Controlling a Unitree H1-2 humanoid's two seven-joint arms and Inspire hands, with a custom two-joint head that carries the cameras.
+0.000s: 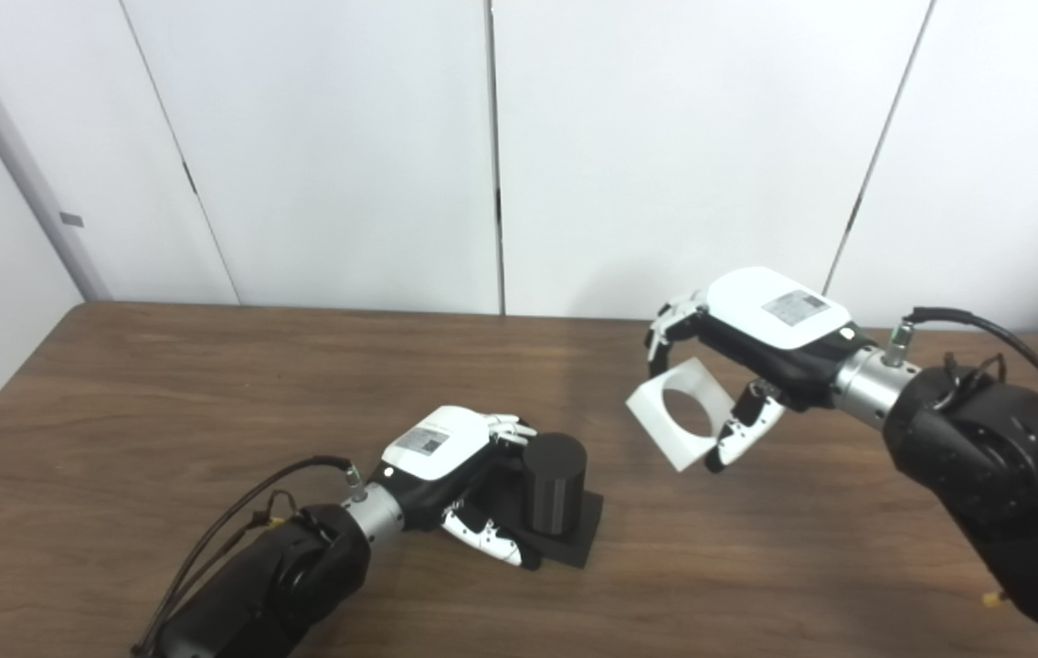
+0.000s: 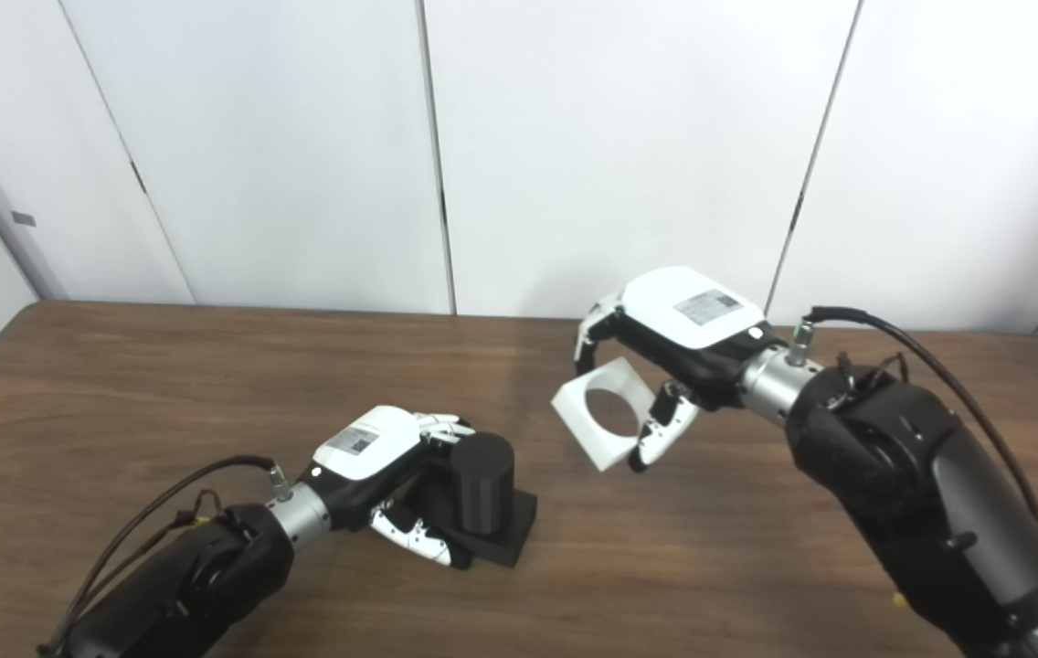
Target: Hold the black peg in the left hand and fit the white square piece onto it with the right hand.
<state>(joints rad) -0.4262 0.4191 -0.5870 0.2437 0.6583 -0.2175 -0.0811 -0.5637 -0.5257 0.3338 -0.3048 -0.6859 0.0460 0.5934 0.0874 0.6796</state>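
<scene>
Gripping the black peg (image 1: pixel 555 482) upright on the bench (image 1: pixel 208 393), the left robot hand (image 1: pixel 450 461) is steadying it. The right robot hand (image 1: pixel 747 352) is holding the white square piece (image 1: pixel 679 411) tilted in the air, well apart. Levelling the piece and centring its hole above the peg before lowering should be helping.

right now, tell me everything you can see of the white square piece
The white square piece is a flat, matte, plastic-looking plate with one large round hole through its middle. The right hand holds it in the air above the table, tilted, a corner pointing down. It hangs to the right of the black peg, apart from it.
</scene>
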